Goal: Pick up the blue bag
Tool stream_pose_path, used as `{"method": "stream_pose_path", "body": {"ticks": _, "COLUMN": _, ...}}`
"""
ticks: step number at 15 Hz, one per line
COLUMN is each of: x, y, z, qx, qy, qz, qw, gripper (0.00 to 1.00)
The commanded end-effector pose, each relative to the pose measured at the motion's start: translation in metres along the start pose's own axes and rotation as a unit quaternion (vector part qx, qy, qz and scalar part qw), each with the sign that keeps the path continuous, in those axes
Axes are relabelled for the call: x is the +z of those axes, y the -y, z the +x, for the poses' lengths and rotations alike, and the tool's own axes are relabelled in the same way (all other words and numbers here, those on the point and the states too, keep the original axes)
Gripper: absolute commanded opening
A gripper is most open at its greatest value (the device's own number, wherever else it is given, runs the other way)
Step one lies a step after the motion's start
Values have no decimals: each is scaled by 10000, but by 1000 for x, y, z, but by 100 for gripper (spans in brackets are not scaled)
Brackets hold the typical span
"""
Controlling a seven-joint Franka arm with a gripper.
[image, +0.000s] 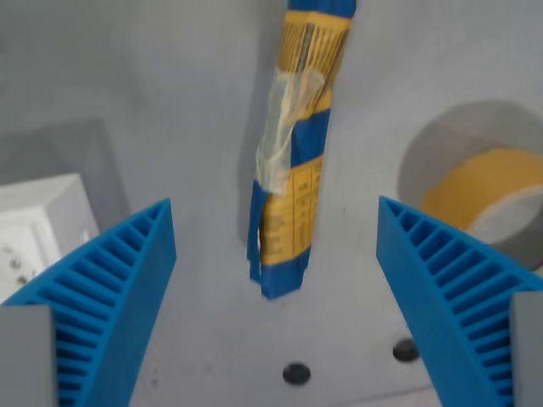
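Hanging over the table (170,102), the tool (276,246) has its ribbed fingers (127,280) spread wide apart, gripping nothing. Between them lies the blue bag (293,161), a long, narrow blue-and-yellow packet. It looks light, soft and crinkly, likely slippery; pinching across its narrow middle seems safest.

Bag between the spread fingers, on the table.
The bag (293,178) runs from centre toward 12 o'clock on the table (170,85); a tape roll (484,191) lies at 3 o'clock, a box (38,225) at 9.
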State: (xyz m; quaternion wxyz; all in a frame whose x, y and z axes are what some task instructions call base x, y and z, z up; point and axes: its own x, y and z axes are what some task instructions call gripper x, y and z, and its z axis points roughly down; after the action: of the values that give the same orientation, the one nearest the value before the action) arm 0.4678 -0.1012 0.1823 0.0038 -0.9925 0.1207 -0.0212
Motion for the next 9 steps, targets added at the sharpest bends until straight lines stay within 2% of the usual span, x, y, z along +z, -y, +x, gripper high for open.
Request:
{"method": "stream_pose_path", "body": {"ticks": 1, "x": 16, "y": -6, "z": 9, "qx": 604, "qy": -232, "qz": 162, "qw": 9978, "gripper": 100}}
{"method": "stream_pose_path", "body": {"ticks": 4, "x": 19, "y": -12, "z": 7, "qx": 557, "qy": -153, "qz": 177, "qw": 9982, "gripper": 100}}
{"method": "stream_pose_path", "body": {"ticks": 9, "x": 6, "y": -11, "z": 2, "qx": 451, "qy": -110, "qz": 175, "qw": 9988, "gripper": 100}}
